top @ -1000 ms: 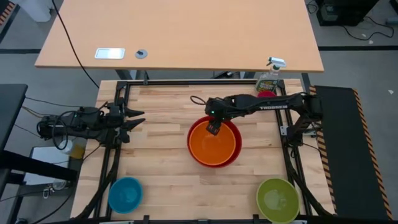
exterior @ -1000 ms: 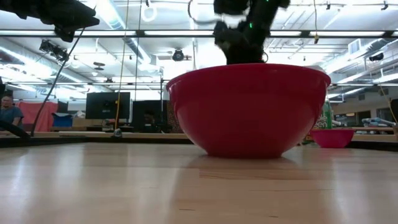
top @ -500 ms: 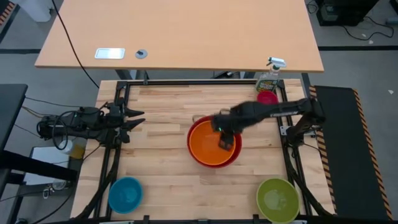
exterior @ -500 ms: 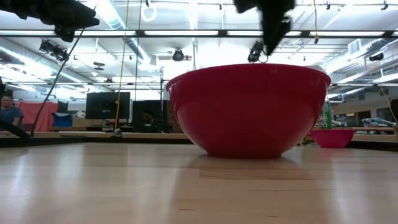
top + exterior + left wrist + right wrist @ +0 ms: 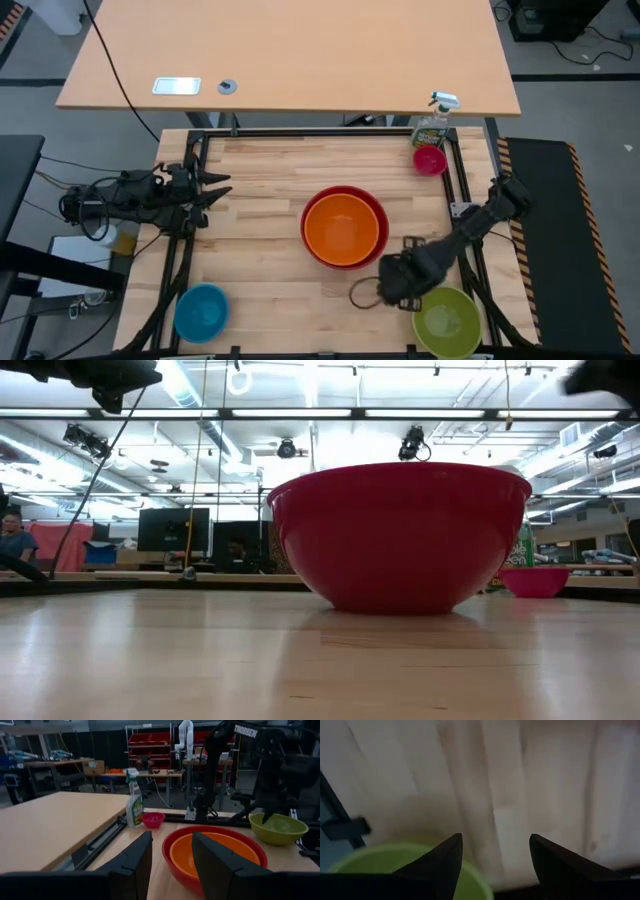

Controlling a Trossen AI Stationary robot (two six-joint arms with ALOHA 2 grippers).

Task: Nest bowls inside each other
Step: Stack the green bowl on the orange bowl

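Note:
An orange bowl (image 5: 342,228) sits nested in the red bowl (image 5: 377,248) at the table's middle; the low view shows the red bowl's (image 5: 400,535) base on the wood. The lime green bowl (image 5: 446,321) stands at the near right, the blue bowl (image 5: 201,311) at the near left and the small pink bowl (image 5: 430,159) at the far right. My right gripper (image 5: 400,288) hangs open, pointing down, just beside the green bowl's far-left rim (image 5: 395,857), holding nothing. At the table's left edge my left gripper (image 5: 215,190) stays level and open, empty.
A clear spray bottle (image 5: 433,125) stands by the pink bowl at the far right corner. Black frame rails (image 5: 300,133) run round the tabletop. Bare wood lies between the blue bowl and the green one along the near edge.
My right gripper has swung from above the orange bowl toward the table's near right, turning as it went, and now hangs by the green bowl's rim. The bowls have stayed where they were.

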